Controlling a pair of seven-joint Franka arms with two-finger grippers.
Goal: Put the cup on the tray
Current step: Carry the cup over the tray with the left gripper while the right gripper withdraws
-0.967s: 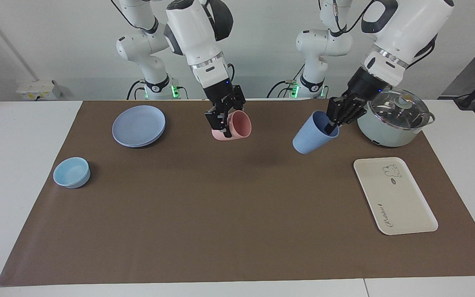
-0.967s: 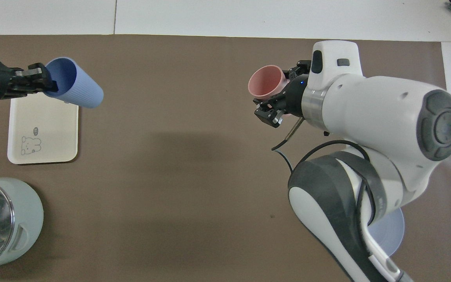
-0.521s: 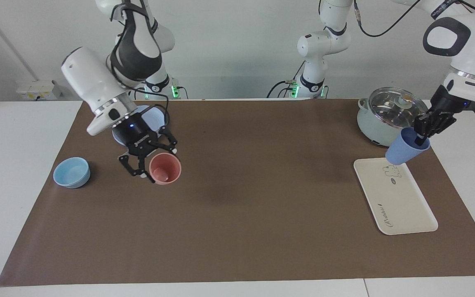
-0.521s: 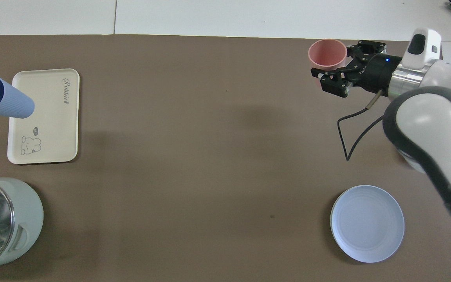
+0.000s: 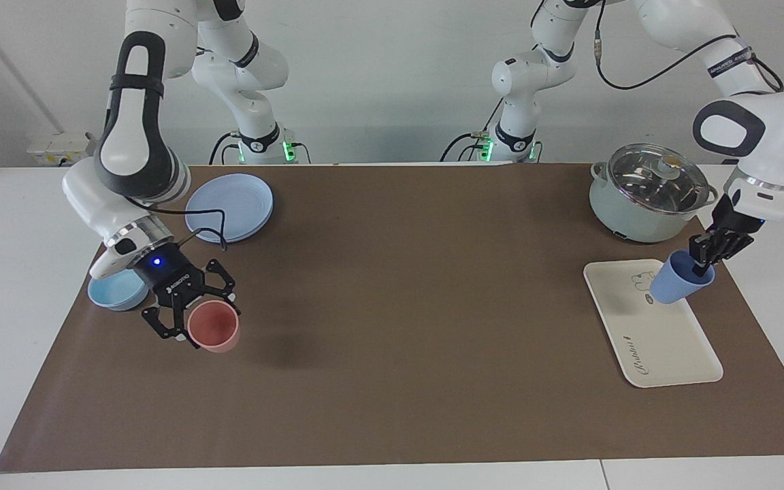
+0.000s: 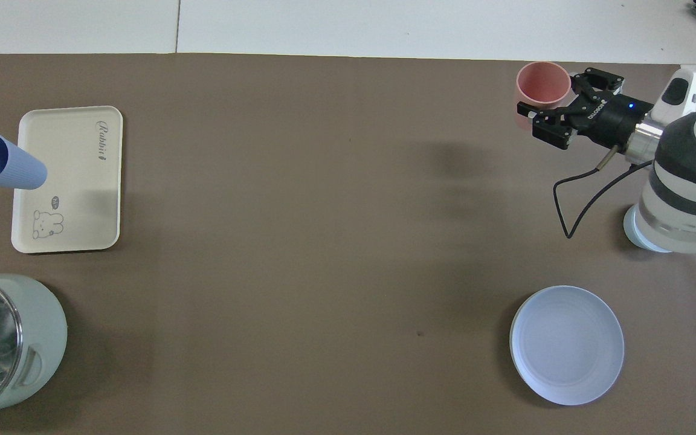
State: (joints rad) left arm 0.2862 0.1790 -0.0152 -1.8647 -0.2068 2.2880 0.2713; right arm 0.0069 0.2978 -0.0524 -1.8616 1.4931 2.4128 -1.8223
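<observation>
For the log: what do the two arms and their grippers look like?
Both arms are glossy white with dark grey joint covers and silver wrist rings. The right gripper and left gripper are black; the right shows a blue light, white lettering and a loose black cable.

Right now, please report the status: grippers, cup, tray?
Left gripper shut on blue cup, tilted, over the tray. Not yet released. Right gripper holds pink cup beside the bowl. Nothing else on the tray.
</observation>
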